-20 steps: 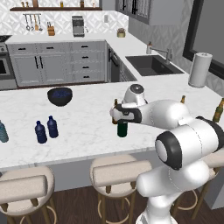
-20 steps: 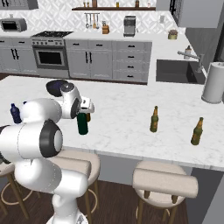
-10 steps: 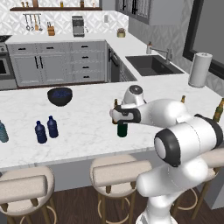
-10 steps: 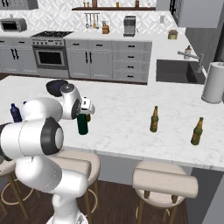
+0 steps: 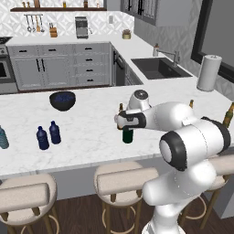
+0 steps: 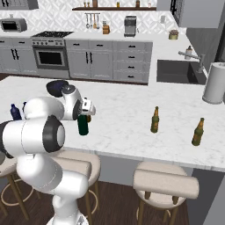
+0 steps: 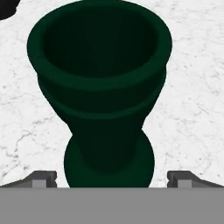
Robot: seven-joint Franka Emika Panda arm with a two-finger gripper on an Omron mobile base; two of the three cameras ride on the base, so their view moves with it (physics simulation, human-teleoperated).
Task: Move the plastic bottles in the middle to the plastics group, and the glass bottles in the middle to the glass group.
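The hand [image 7: 112, 177] is wide open, right over the top of the green bottle [image 5: 127, 135], with one fingertip [image 7: 43, 179] on each side of its neck. The bottle stands upright near the front edge of the surface [image 5: 91, 132], about midway along it.

On the worktop [image 5: 91, 123]: two dark blue bottles [image 5: 49, 135], one pale teal bottle [image 5: 2, 137] at the left edge, one tall dark green bottle [image 5: 127, 135], three slim long-necked bottles [image 6: 154, 119], one dark bowl [image 5: 62, 100], and one paper-towel roll [image 5: 208, 72].
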